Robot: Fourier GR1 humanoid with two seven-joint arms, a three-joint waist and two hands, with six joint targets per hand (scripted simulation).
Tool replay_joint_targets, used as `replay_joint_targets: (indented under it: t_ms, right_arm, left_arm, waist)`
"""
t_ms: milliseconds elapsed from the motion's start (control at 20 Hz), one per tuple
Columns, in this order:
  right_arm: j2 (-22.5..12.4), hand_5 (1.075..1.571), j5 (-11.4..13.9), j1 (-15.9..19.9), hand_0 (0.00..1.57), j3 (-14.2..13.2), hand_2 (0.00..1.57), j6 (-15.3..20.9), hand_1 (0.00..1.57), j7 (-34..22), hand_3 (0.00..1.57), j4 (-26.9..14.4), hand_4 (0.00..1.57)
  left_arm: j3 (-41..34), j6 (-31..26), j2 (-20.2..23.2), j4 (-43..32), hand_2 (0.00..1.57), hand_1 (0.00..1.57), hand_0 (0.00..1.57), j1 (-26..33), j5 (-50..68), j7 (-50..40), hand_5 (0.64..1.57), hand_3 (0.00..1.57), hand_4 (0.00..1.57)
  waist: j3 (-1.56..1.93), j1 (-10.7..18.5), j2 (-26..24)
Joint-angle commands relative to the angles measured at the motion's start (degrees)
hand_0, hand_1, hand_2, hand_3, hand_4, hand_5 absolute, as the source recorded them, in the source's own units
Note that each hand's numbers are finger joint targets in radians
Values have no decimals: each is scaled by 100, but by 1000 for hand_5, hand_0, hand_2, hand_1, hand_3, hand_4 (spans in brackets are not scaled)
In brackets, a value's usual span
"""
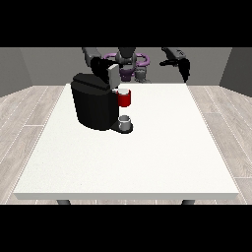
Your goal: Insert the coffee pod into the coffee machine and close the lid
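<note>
The black coffee machine stands on the left half of the white table. Its grey lid is tipped up and open. Below the lid is the red pod holder, with a pale patch at its top that may be the coffee pod; I cannot tell for sure. A grey cup sits on the machine's base. The hand at the view's left is right behind the raised lid, close to it or touching it. The hand at the view's right hangs in the air past the table's far right corner, fingers straight and pointing down, holding nothing.
The robot's torso stands behind the table's far edge, in line with the machine's right side. White tabletop stretches to the right of the machine and towards the camera. Grey walls and a wooden floor surround the table.
</note>
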State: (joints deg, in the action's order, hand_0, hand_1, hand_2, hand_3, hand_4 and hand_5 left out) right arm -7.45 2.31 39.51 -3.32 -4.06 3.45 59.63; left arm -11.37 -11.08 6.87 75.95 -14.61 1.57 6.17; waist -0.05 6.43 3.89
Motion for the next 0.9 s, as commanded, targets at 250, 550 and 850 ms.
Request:
replay_joint_targets:
  t_ms: [250, 550, 850]
  right_arm:
    - [132, 1571, 440, 479, 0, 219, 0, 186, 0, -31, 0, -172, 215]
    - [337, 1571, 666, 556, 0, 353, 0, 328, 0, 2, 0, -328, 110]
    - [238, 1571, 482, 778, 0, 237, 0, -17, 0, -9, 0, -173, 30]
  left_arm:
    - [-37, -186, 202, -107, 0, 0, 0, -170, 220, -2, 1571, 0, 167]
    - [192, 37, 20, 134, 0, 0, 0, -203, 86, 6, 1571, 0, 196]
    - [299, 45, -205, 140, 0, 0, 0, 37, 141, 370, 1571, 0, 205]
  waist:
    - [5, 130, 86]
    - [5, 127, -43]
    - [5, 54, -195]
